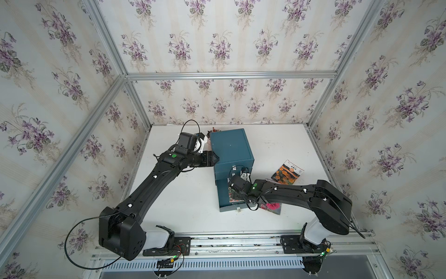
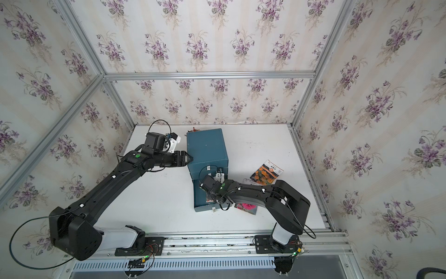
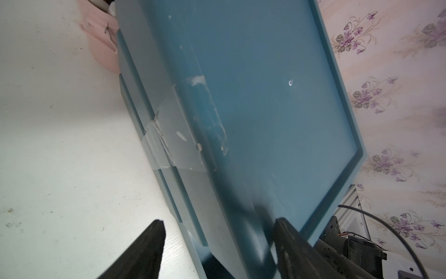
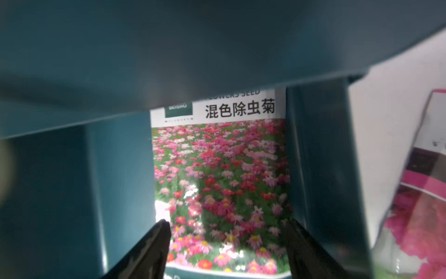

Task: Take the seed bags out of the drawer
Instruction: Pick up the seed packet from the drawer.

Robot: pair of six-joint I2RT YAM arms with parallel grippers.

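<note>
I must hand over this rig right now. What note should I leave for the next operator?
Left end effector: open, at the side of the blue cabinet.
Right end effector: open, inside the open drawer, above the pink-field packet, not gripping it.
Done: the marigold packet and the deep-pink packet lie on the table.
Left: take the pink-field packet out of the drawer.

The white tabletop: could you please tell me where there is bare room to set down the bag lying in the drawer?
Bare table lies between the blue cabinet and the right rail, and between the left arm and the open drawer. Right of the drawer is crowded: right arm, marigold bag, deep-pink bag.
</note>
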